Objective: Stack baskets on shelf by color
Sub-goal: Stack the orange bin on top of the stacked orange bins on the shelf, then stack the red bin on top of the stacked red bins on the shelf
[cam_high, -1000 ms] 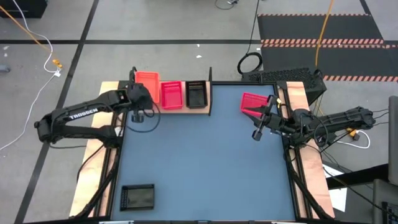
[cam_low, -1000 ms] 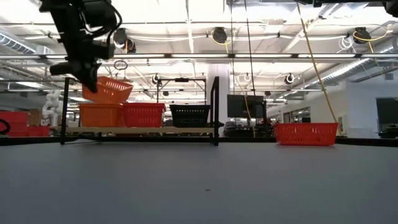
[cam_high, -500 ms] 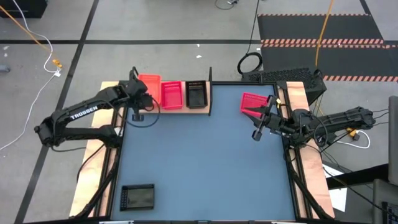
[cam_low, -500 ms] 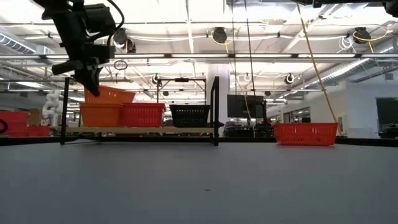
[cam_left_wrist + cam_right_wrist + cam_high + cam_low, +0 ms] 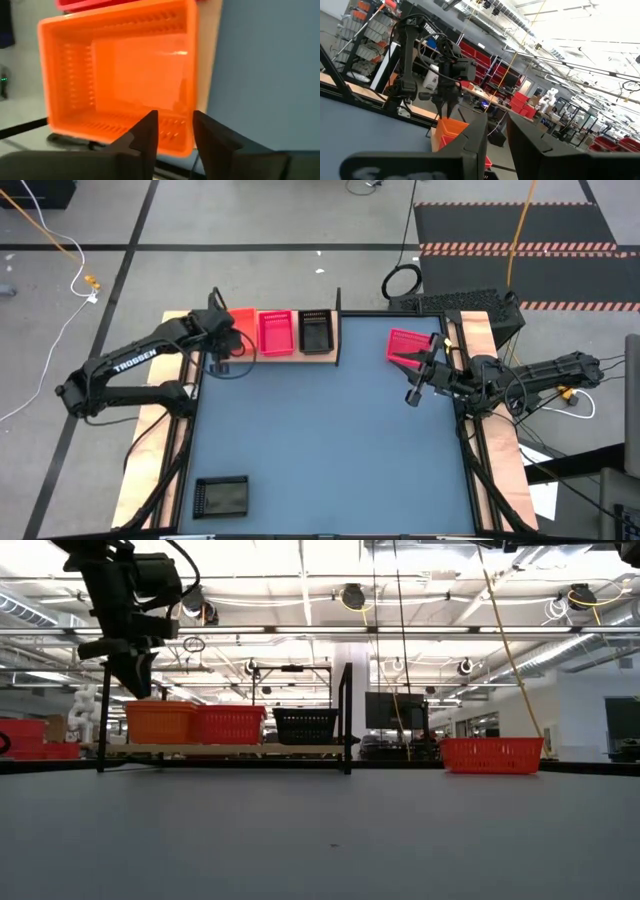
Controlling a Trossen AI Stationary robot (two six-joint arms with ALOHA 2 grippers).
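On the shelf (image 5: pixel 330 352) at the table's far edge stand, left to right, orange baskets (image 5: pixel 160 722), a pink one (image 5: pixel 276 332) and a black one (image 5: pixel 316 330). The orange ones sit nested, one inside the other, level. My left gripper (image 5: pixel 172 131) hovers open just above the orange stack (image 5: pixel 117 70), fingers pointing down over its near wall. A further pink basket (image 5: pixel 407 342) rests on the table at the far right. My right gripper (image 5: pixel 408 361) hangs above that basket's near edge, slightly open, holding nothing.
A black basket (image 5: pixel 221 497) lies at the table's near left corner. Thin black uprights (image 5: pixel 347 715) stand at the shelf's ends. The blue-grey table top (image 5: pixel 330 440) between the shelf and the near edge is bare.
My left gripper has carried a tilted orange basket down onto the orange basket on the shelf. The basket has dropped in level, nested in the lower one, and the gripper has let go and stands just above it.
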